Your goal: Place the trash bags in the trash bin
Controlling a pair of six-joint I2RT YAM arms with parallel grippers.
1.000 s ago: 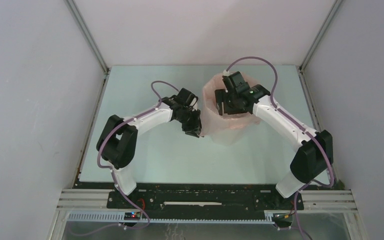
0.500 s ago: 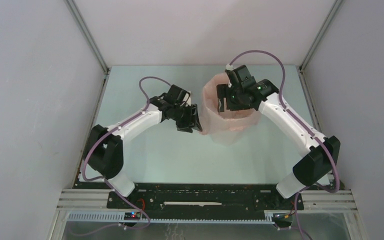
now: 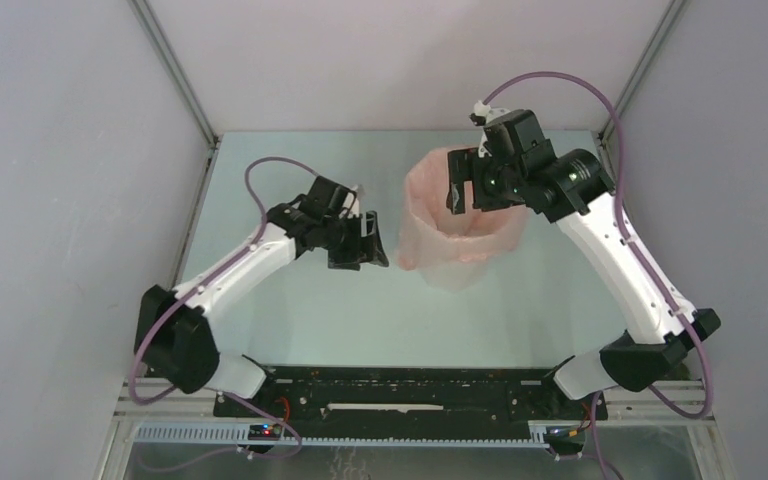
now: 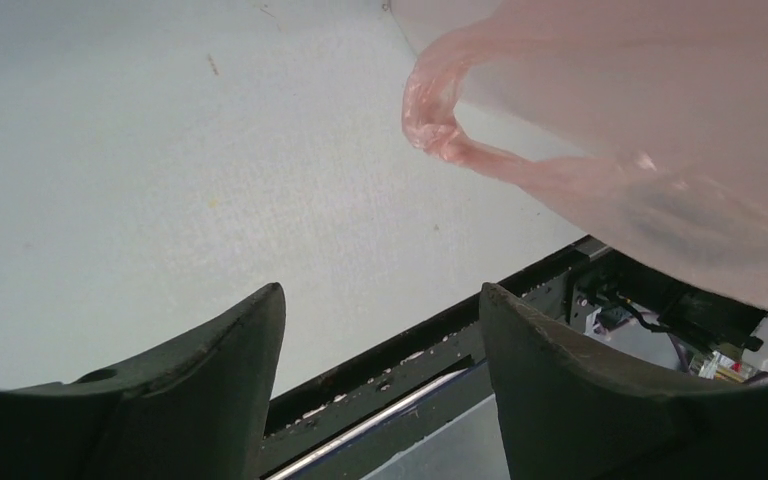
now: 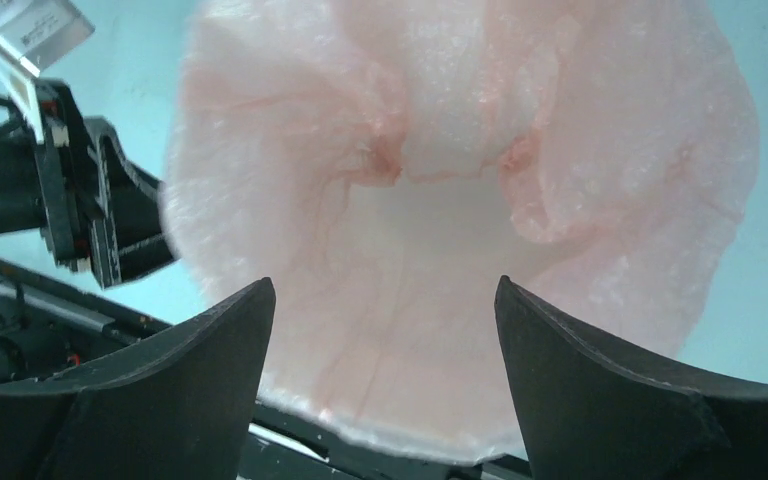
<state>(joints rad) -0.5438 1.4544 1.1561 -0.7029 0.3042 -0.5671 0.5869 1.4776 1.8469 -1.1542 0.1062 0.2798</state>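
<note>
Work looks nearly done, since left claw (image 4: 380,292) stands apart and empty just beside the pink bag (image 3: 430,235), which lines the white bin (image 3: 455,280) on the counter (image 3: 290,310), its mouth folded over the rim, while right claw (image 5: 382,285) hangs apart, empty, above the opening.

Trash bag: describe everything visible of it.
The trash bag is thin, translucent pale-pink film, wrinkled, opened as a liner: it hangs inside the upright trash bin and folds down over its rim, cloaking the walls, one rolled edge jutting left. Left gripper and right gripper stand open, neither gripping it.
</note>
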